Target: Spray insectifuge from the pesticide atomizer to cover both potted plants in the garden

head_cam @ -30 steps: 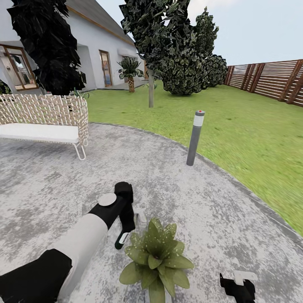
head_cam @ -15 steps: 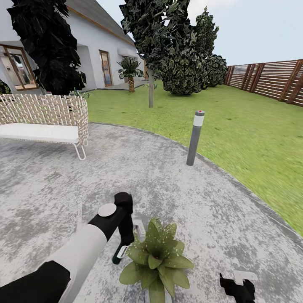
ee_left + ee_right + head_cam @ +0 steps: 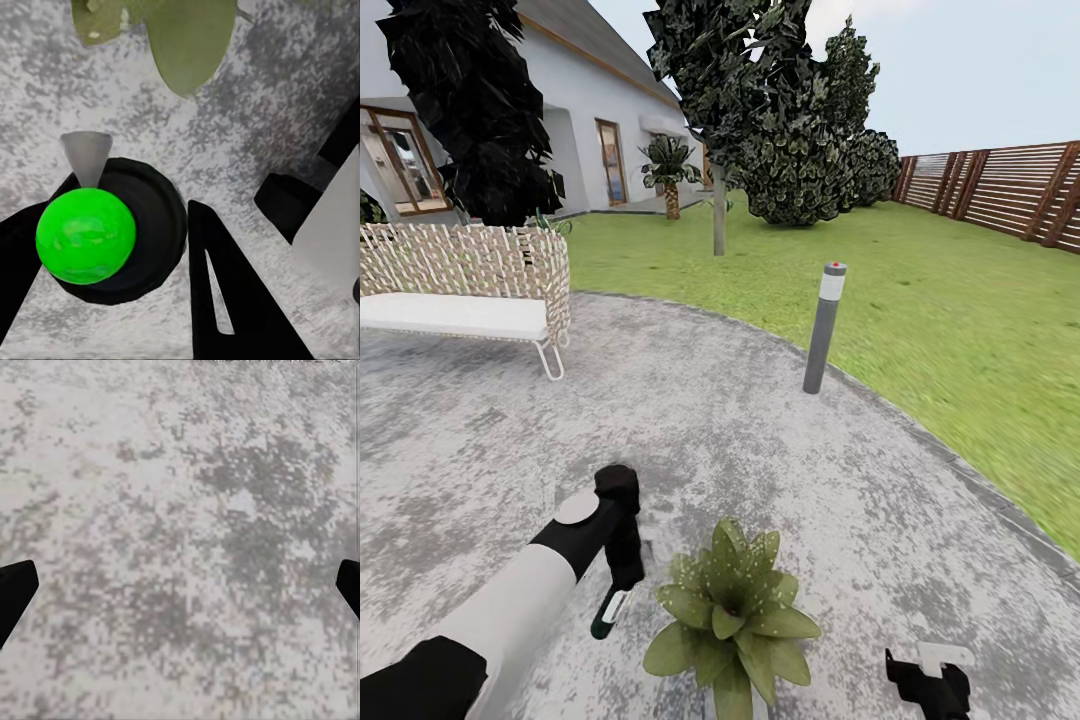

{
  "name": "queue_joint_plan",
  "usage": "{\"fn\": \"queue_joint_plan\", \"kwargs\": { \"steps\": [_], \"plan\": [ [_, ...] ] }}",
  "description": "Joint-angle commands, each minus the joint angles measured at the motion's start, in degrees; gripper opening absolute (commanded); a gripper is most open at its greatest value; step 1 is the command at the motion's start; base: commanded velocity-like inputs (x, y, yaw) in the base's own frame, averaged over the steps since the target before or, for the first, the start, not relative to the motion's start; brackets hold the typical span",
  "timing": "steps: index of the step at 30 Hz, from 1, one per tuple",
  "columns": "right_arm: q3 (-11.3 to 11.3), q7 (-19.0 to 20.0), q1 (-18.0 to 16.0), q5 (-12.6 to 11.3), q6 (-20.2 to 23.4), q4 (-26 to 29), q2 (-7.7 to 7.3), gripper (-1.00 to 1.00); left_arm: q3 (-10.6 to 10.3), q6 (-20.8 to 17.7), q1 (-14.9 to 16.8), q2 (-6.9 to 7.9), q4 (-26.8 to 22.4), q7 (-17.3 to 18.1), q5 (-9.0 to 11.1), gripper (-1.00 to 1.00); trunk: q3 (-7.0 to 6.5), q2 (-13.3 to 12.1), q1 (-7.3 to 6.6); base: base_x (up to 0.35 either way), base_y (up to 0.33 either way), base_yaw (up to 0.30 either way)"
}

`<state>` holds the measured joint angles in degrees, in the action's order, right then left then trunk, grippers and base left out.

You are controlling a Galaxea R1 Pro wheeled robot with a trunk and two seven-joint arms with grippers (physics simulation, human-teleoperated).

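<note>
The left end effector [image 3: 622,590] is clenched on the slim dark green pesticide atomizer [image 3: 608,612], partly hidden, beside the speckled green potted plant [image 3: 732,620], its pot unseen.

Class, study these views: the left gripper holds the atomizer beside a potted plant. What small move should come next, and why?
Probably keep drawing the left gripper back, away from the potted plant. The pesticide atomizer hangs beside the leaves over bare patio, not above them, and the wrist view catches just leaf tips by its nozzle.
</note>
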<state>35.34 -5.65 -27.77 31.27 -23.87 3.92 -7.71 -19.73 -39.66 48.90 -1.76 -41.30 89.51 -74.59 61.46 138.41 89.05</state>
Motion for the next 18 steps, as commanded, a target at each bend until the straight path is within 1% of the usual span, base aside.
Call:
{"fn": "queue_joint_plan", "kwargs": {
  "steps": [1, 4, 6, 7, 8, 9, 10, 11, 14, 18],
  "plan": [
    [0.3, -0.3, 0.0, 0.6, -0.2, -0.1, -0.02, 1.0, 0.0, -0.6, -0.3, 0.34, -0.1, 0.5, -0.4, -1.0, 0.05, 0.0, -0.01, 0.0, 0.0, 0.0],
    [0.3, -0.4, 0.0, 0.6, -0.2, -0.1, -0.02, 1.0, -0.1, -0.6, -1.5, 0.82, 0.0, 0.5, -0.5, -1.0, 0.05, 0.0, -0.01, 0.0, 0.0, 0.0],
    [0.3, -0.3, 0.0, 0.6, -0.2, -0.1, 0.05, 1.0, 1.0, -0.7, -3.3, 0.96, 1.7, -0.2, -0.3, -1.0, 0.05, 0.0, -0.01, 0.0, 0.0, 0.0],
    [0.3, -0.3, 0.0, 0.6, -0.2, -0.1, 0.06, 1.0, 2.5, -0.7, -4.1, 0.96, 2.3, -2.1, -0.3, -1.0, 0.05, 0.0, -0.01, 0.0, 0.0, 0.0],
    [0.3, -0.3, 0.0, 0.6, -0.2, -0.1, 0.06, 1.0, 3.6, -0.7, -4.6, 0.97, 2.4, -3.6, -0.3, -1.0, 0.05, 0.0, -0.01, 0.0, 0.0, 0.0],
    [0.3, -0.3, 0.0, 0.6, -0.2, -0.1, 0.06, 1.0, 6.6, -0.7, -5.2, 0.87, 2.5, -5.7, -0.3, -1.0, 0.05, 0.0, -0.01, 0.0, 0.0, 0.109],
    [0.3, -0.3, -0.1, 0.6, -0.2, -0.1, 0.06, 1.0, 7.6, -0.7, -5.5, 0.82, 2.5, -6.1, -0.3, -1.0, 0.05, 0.0, -0.01, 0.0, 0.0, 0.19],
    [0.3, -0.3, -0.1, 0.6, -0.2, -0.1, 0.06, 1.0, 8.3, -0.7, -5.7, 0.8, 2.5, -6.3, -0.3, -1.0, 0.05, 0.0, -0.01, 0.0, 0.0, 0.232],
    [0.3, -0.3, 0.0, 0.6, -0.2, -0.1, 0.06, 1.0, 8.9, -0.7, -6.0, 0.87, 2.5, -6.5, -0.3, -1.0, 0.05, 0.0, -0.01, 0.0, 0.0, 0.263],
    [0.3, -0.3, 0.0, 0.6, -0.2, -0.1, 0.06, 1.0, 9.0, -0.7, -6.1, 0.84, 2.5, -7.5, -0.2, -1.0, 0.05, 0.0, -0.01, 0.0, 0.0, 0.276]
  ]
}}
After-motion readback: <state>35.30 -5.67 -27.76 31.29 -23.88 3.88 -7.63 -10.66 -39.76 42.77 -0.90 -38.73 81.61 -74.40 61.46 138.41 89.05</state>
